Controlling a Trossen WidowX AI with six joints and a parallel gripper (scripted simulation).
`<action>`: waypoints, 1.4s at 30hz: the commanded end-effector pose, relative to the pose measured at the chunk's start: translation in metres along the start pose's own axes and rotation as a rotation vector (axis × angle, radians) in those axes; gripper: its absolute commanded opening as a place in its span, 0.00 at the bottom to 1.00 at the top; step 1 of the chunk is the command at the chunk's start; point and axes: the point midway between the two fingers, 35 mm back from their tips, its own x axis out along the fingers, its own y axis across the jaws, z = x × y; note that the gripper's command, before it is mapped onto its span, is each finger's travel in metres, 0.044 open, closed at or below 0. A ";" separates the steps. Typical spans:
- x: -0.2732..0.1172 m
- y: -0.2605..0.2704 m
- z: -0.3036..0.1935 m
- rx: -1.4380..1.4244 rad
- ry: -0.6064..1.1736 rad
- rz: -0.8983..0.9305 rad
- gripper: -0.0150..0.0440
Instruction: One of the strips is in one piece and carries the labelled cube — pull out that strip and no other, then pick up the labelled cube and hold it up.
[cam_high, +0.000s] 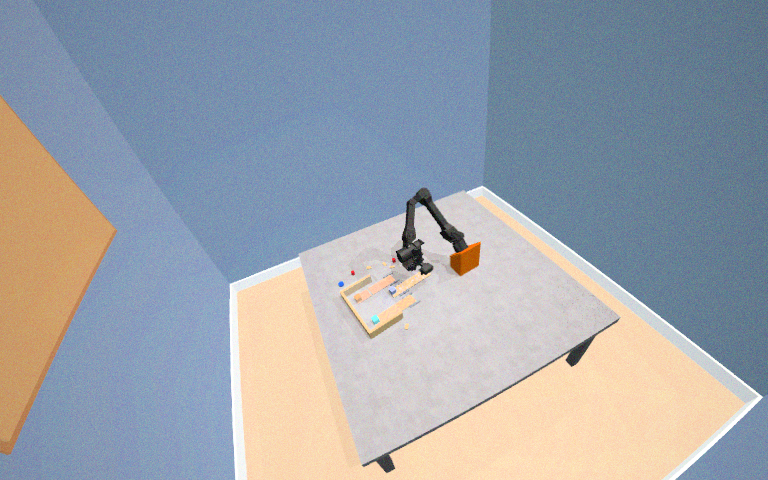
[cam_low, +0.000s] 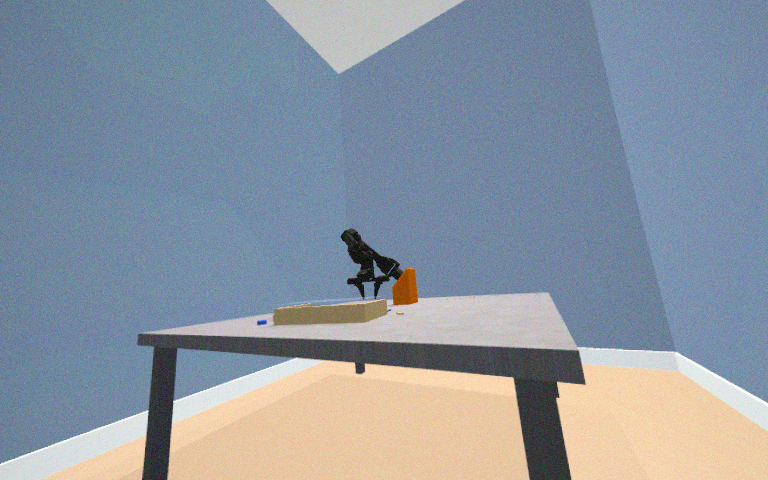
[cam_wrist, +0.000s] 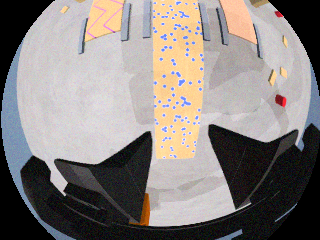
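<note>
Top view: high and far, looking down obliquely at the whole table (cam_high: 453, 350). Exterior view: low, near table-edge height, far off, facing the arm (cam_low: 368, 260) across the top. Wrist view: close fisheye, looking down, blue-dotted strip (cam_wrist: 176, 74) running toward 12 o'clock. All share the strip area.
</note>
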 end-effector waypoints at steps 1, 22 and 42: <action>-0.002 -0.002 0.015 -0.004 -0.004 0.000 0.83; -0.011 -0.014 0.093 -0.002 -0.007 -0.001 1.00; -0.023 -0.028 0.168 0.001 -0.009 -0.001 1.00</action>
